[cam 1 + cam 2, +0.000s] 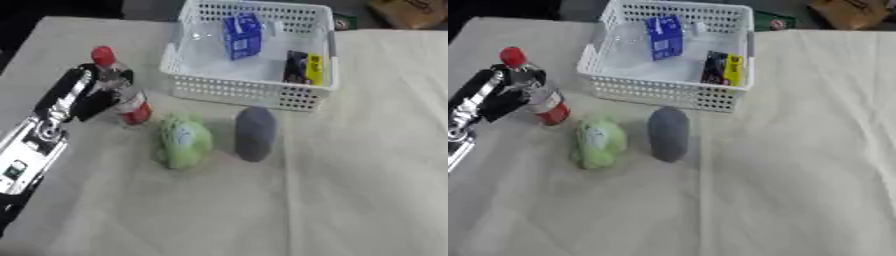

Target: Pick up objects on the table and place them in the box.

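Left eye view: the left hand (98, 92) enters from the lower left on a black and silver arm (35, 140). Its dark fingers are curled round a clear bottle (122, 92) with a red cap and a red band at its base. The bottle leans to the left on the cloth-covered table (350, 190), left of the basket. A white perforated basket (254, 50) serves as the box and sits at the far centre of the table. Inside it, a blue carton (242, 36) stands tilted toward the far wall, and a black and yellow packet (304, 68) lies against the right wall. On the cloth in front of the basket, a green wrapped object (184, 141) lies just beside a dark grey oblong object (255, 133); the two are close but apart. The grey object lies near the front wall of the basket. The right hand does not show.

Right eye view: the same layout appears shifted to the left. The left hand (502, 97) is closed on the bottle (538, 95), with the red cap clear above the fingers. The green wrapped object (598, 141) lies between the bottle and the grey oblong object (668, 134). The basket (671, 95) holds the blue carton (663, 37) and the packet (724, 69). A brown object (855, 12) lies beyond the far right edge of the table.
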